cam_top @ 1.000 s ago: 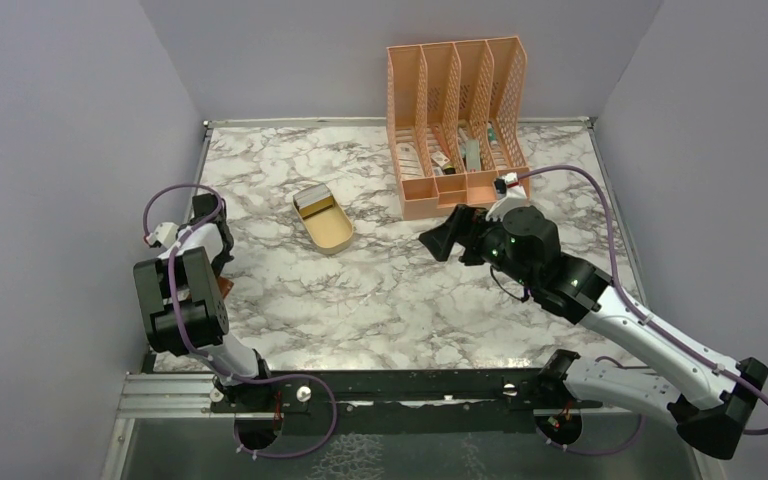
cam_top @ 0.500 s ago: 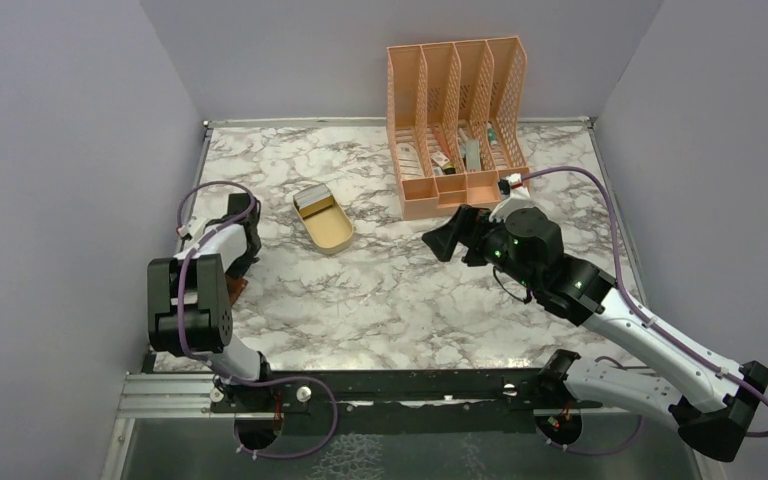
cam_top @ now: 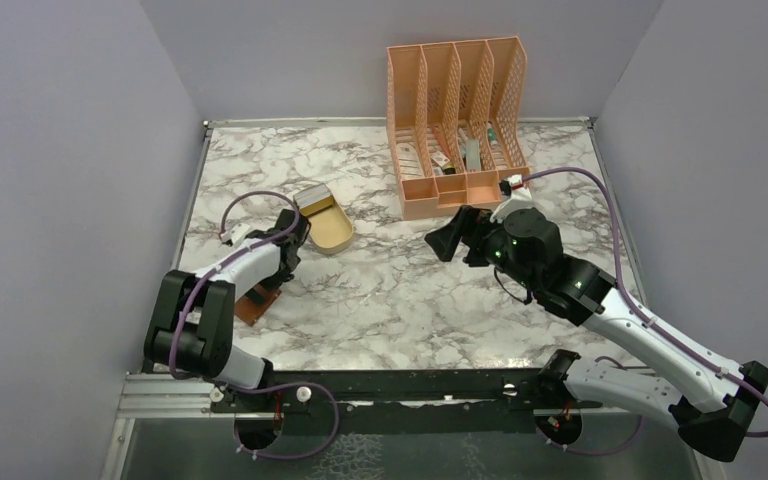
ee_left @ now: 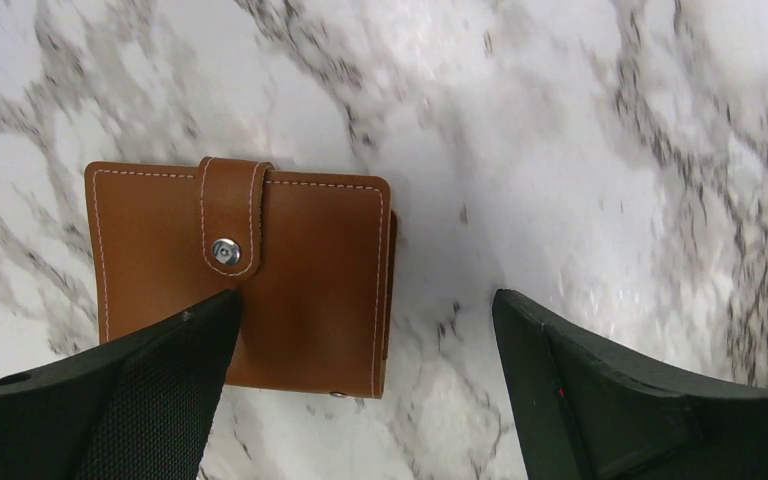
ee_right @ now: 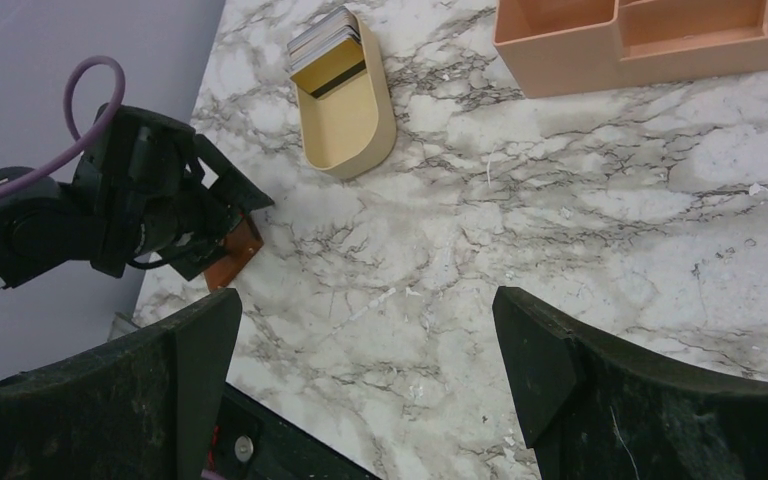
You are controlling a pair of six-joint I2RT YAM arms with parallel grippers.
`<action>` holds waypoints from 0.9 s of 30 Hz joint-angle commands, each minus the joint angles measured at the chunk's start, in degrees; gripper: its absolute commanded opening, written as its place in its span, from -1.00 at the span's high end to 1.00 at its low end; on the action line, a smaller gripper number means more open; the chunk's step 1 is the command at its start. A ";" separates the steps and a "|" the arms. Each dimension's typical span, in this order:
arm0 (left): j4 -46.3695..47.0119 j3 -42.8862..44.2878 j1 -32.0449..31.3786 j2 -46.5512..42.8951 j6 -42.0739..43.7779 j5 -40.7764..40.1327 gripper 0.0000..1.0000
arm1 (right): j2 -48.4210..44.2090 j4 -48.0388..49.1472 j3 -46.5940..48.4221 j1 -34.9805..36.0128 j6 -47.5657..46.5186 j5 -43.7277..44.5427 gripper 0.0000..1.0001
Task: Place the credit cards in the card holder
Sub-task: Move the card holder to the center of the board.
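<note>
Swinging in from the bench's left edge, the left arm has carried its left fingers (ee_left: 205, 335) toward the middle, so they now hang close to the near-left side of the beige oval tray (cam_top: 336, 236). The right arm has hardly shifted.

The left fingers are spread wide and grip nothing. In the left wrist view the brown leather card holder (ee_left: 295, 285) lies flat on the marble bench (cam_top: 390, 290), closed, its snap tab fastened. One finger overlaps its lower corner in the picture, while the other stands over bare marble beyond its opposite edge. Whether the finger touches the leather cannot be told.

From above, the card holder (cam_top: 256, 305) shows beside the left forearm, nearer the arm bases than the tray. The credit cards (ee_right: 322, 35) stand stacked on edge in the far end of the tray, well apart from the card holder.

The right fingers (ee_right: 200, 345) are likewise spread and empty, held above the bench just in front of the peach file organiser (cam_top: 455, 110).
</note>
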 commanded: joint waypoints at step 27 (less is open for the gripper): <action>-7.41 26.90 -46.00 8.42 5.25 -6.86 -0.97 | -6.75 -5.24 -0.16 -0.10 2.25 3.53 -0.98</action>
